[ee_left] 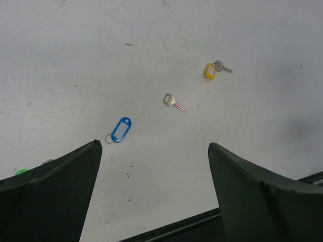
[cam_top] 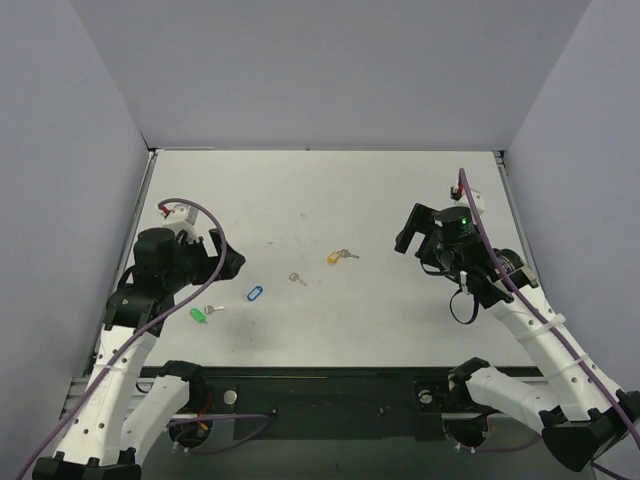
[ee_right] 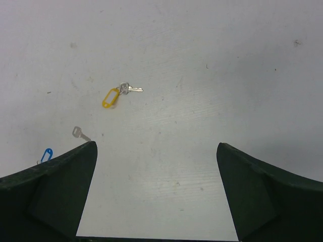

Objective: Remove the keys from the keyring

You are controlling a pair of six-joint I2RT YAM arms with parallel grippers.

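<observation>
Here, a small silver metal key (ee_right: pixel 132 89) lies joined to the yellow oval plastic key tag (ee_right: pixel 110 98). The left gripper (ee_left: pixel 154 148) and right gripper (ee_right: pixel 156 146) flank it left and right, fingers spread, empty

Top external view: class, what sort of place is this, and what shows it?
Probably a robot test cell in a lab: a white table boxed in by plain grey panels, a left arm and right arm bolted at its near edge, and small key tags laid out, like the yellow keyring.
</observation>
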